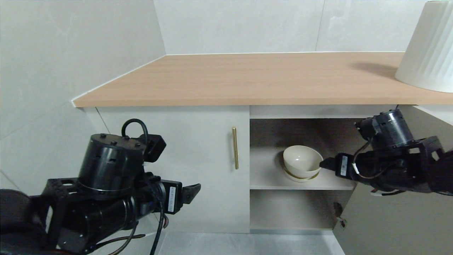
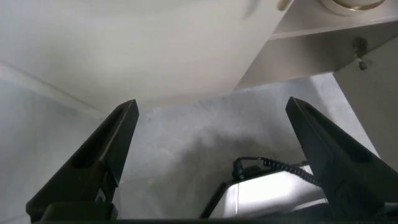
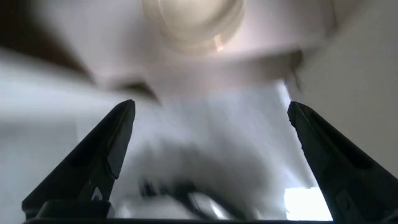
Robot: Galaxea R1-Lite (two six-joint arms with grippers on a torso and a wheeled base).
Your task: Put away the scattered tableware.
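Only two bits of writing show: a white label (image 1: pixel 171 199) on the left gripper (image 1: pixel 193 189) and another label (image 1: pixel 342 165) on the right gripper (image 1: pixel 324 163), both printed too small to read.

A smooth, cream bowl (image 1: pixel 302 161) sits tilted on a gold-rimmed plate (image 1: pixel 295 176), about midway along the cabinet's upper shelf (image 1: pixel 265 179) and near its front edge. The plate is mostly covered by the bowl. The right gripper is level with the bowl's right side, its dark wedge-shaped fingers (image 3: pixel 118 137) spread wide with nothing between them. Its tip lies just beside the rim; whether it touches cannot be told. The right wrist view is smeared, and the bowl is cut off at its edge.

The left gripper hangs before the closed matte door (image 1: pixel 177 141), jaws likewise wide apart and empty. A slim brass bar handle (image 1: pixel 234 148) runs upright along that door's right edge. On the wood-grain counter (image 1: pixel 247 78), at its far right corner, stands a ribbed white lampshade (image 1: pixel 428 46), partly out of frame.
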